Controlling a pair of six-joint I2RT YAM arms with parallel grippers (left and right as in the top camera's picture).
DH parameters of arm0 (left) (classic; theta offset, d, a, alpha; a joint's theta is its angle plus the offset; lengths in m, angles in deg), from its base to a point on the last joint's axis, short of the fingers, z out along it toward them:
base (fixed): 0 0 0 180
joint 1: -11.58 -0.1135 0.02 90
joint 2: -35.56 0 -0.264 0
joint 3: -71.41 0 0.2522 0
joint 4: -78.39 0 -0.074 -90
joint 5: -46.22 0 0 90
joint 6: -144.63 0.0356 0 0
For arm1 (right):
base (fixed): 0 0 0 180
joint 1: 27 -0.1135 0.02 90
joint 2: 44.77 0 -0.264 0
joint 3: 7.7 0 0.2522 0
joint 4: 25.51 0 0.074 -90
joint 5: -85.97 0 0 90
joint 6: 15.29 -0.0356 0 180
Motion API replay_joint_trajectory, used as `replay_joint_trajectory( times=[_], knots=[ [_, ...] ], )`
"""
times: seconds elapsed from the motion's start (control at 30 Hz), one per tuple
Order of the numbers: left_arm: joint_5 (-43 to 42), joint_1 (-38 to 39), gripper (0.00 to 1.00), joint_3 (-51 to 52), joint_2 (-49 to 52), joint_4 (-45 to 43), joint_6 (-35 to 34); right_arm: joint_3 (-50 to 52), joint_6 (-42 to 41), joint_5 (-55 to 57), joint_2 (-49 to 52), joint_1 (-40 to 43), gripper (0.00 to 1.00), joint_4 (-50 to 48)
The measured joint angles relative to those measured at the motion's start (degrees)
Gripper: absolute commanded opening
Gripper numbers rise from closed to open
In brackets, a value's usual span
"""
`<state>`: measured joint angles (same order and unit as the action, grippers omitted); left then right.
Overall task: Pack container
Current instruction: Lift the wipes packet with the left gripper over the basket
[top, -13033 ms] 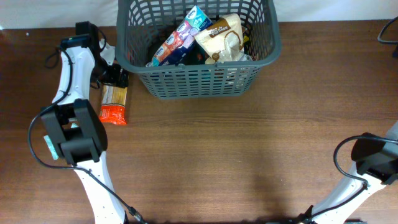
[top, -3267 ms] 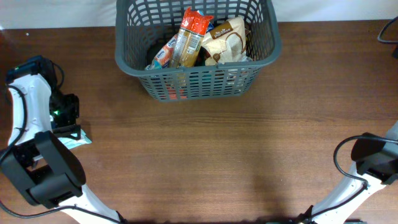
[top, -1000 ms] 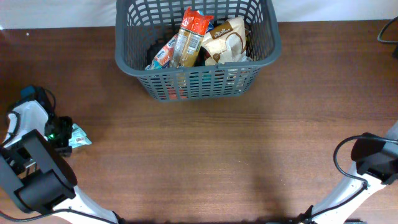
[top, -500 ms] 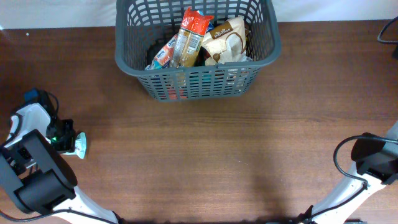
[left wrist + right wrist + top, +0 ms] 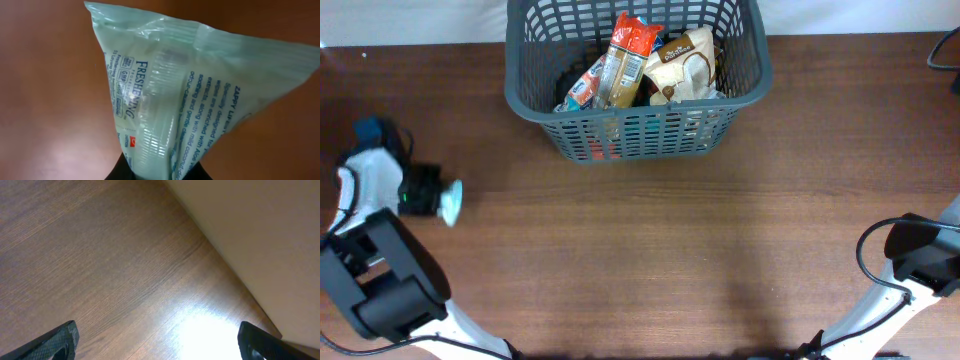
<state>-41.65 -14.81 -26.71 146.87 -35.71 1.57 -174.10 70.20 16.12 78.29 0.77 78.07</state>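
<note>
Container [image 5: 640, 132] sat at the far side of the table [image 5: 720, 250], a little left of centre. An orange-topped packet [image 5: 625, 55] and a beige pouch [image 5: 685, 60] were propped side by side among the goods already inside. Well apart from it, near the left edge, the left gripper [image 5: 432, 196] was pinched shut on one end of a pale green sachet [image 5: 190, 85]. The sachet fanned out from the jaws in the wrist view. At the near right, the right gripper [image 5: 157, 345] hung over bare tabletop with its fingers spread wide, holding nothing.

The step in hand looked to be carrying the sachet across to the container. The hold was only on a narrow end of limp film, so a smooth, unhurried swing would suit. It should be lifted high enough to pass over the left rim rather than clip it. The far-left corner of the container seemed the freer spot. Releasing low over that gap, not above the tall packets, should stop the sachet sliding off them and back out.
</note>
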Motion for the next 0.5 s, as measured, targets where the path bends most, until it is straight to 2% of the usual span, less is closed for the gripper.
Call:
replay_joint_trajectory(
  times=[0.17, 0.37, 0.5],
  knots=[
    [1.68, 8.52, 0.02, -15.91, -3.82, -0.39, 11.08, 0.00, 0.00, 0.00, 0.00, 0.00, 0.99, -0.02],
    [2.80, 20.46, 0.02, -40.17, -6.91, -0.59, 26.64, 0.00, -0.02, 0.02, 0.00, 0.00, 0.99, -0.02],
    [2.80, 26.91, 0.02, -49.55, -8.79, -0.63, 34.14, 0.00, 0.00, 0.00, 0.00, 0.00, 0.99, 0.00]
  ],
)
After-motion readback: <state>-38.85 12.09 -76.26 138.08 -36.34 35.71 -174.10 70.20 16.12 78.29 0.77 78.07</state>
